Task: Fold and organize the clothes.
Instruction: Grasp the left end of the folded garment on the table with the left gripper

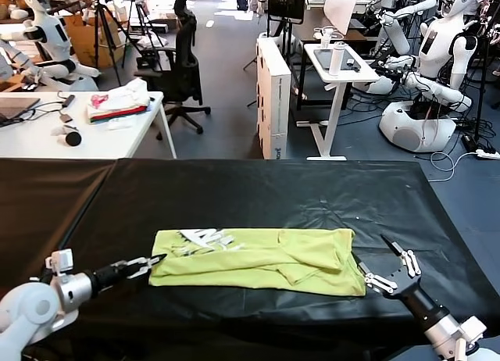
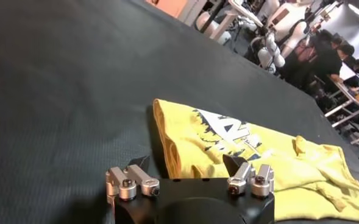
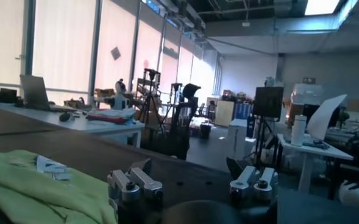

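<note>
Head view: T-shirt [image 1: 266, 259] lies between open left gripper [image 1: 152, 263] and right gripper [image 1: 388, 263].

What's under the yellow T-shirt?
The lime-yellow T-shirt lies partly folded on a black table cover; that cover shows all around it. Whatever sits beneath the folded layers is hidden. Both open claws, left and right, wait at its ends.

A robotics lab: white humanoid robots [image 1: 437, 48] far right, tripods [image 1: 109, 25], an office chair [image 1: 181, 60], cluttered desks [image 1: 78, 130].
</note>
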